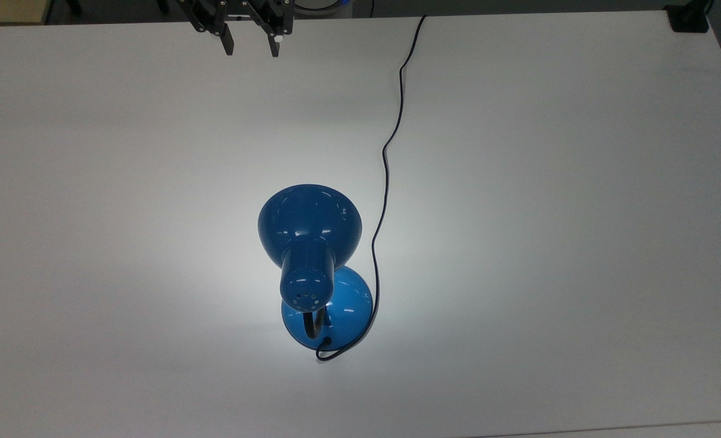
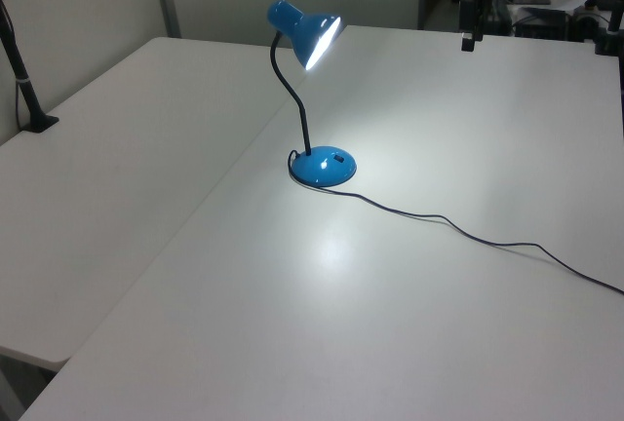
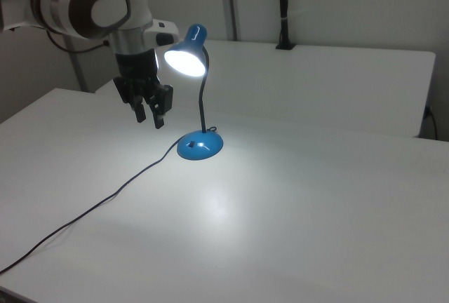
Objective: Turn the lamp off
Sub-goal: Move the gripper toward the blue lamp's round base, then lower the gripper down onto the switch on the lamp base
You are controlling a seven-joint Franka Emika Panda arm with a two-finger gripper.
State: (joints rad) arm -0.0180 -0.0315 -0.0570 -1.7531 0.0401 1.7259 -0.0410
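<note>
counter: white, wide, lit by a bright pool of light around the lamp's base.
lamp: blue gooseneck desk lamp near the counter's middle, bulb glowing, so the task looks undone.
cord: thin, black, trailing from the base to the counter's edge.
gripper: fingers spread, empty, well apart from the lamp at the top view's upper edge; reaching and pressing the base switch looks all still to come.
</note>
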